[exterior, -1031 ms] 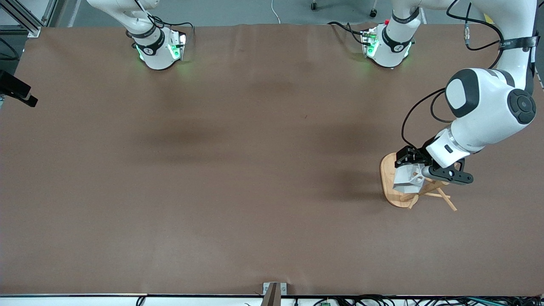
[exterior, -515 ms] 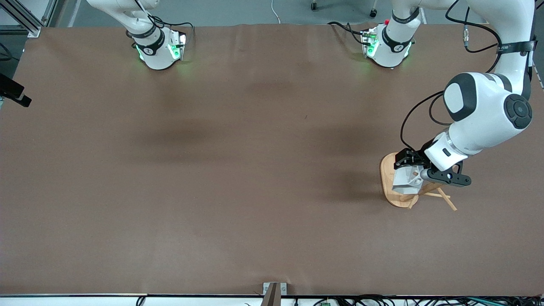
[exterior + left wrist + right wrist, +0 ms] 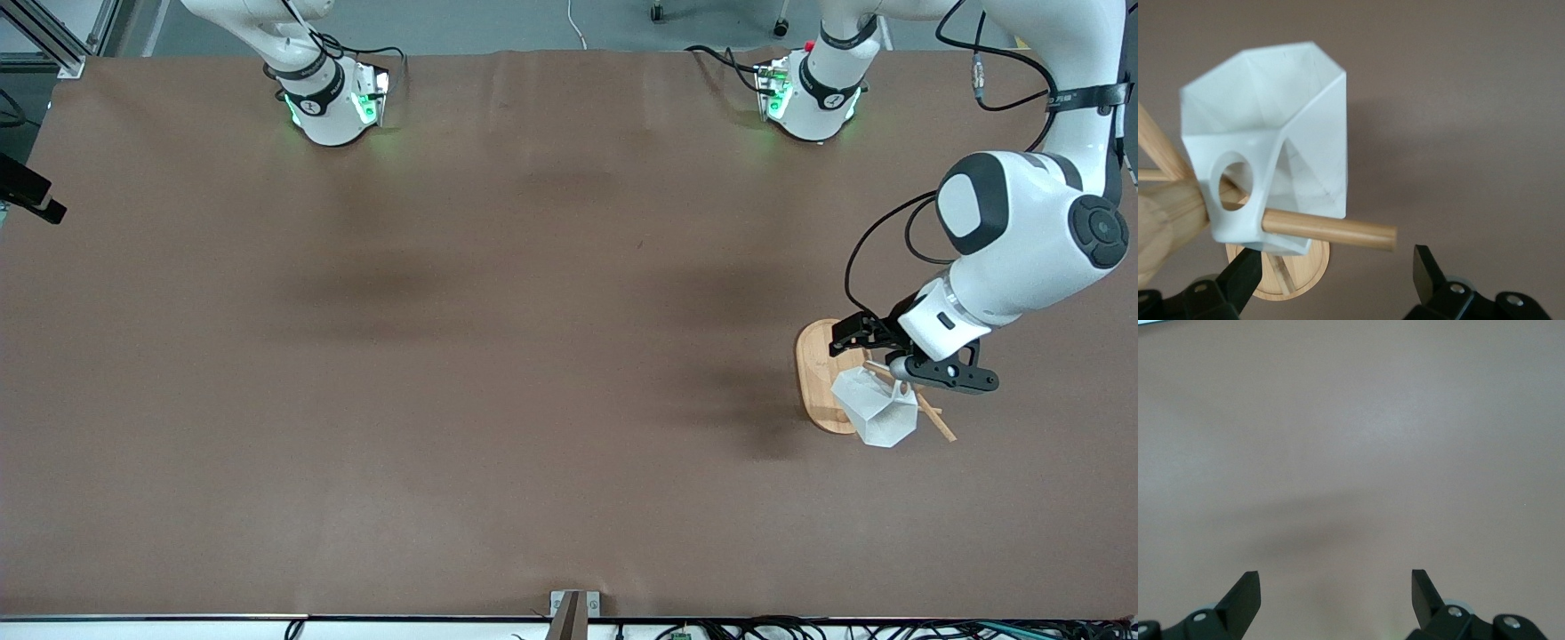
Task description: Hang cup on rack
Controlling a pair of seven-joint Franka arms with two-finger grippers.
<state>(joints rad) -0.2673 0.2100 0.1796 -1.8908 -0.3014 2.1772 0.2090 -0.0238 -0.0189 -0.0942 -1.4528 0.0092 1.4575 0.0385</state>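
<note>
The white faceted cup (image 3: 1271,133) hangs by its handle hole on a peg of the bamboo rack (image 3: 822,378), at the surface's four o'clock. The left tool (image 3: 1331,280), jaws apart, hovers just beside it at release; next, back off cleanly. The right tool (image 3: 1335,603) waits open.

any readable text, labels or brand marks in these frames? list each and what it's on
None legible.
Left arm's black band: light lettering, too small to read.
Base collars of both arms: a small white mark each, unreadable.
Cup and rack: no markings.
</note>
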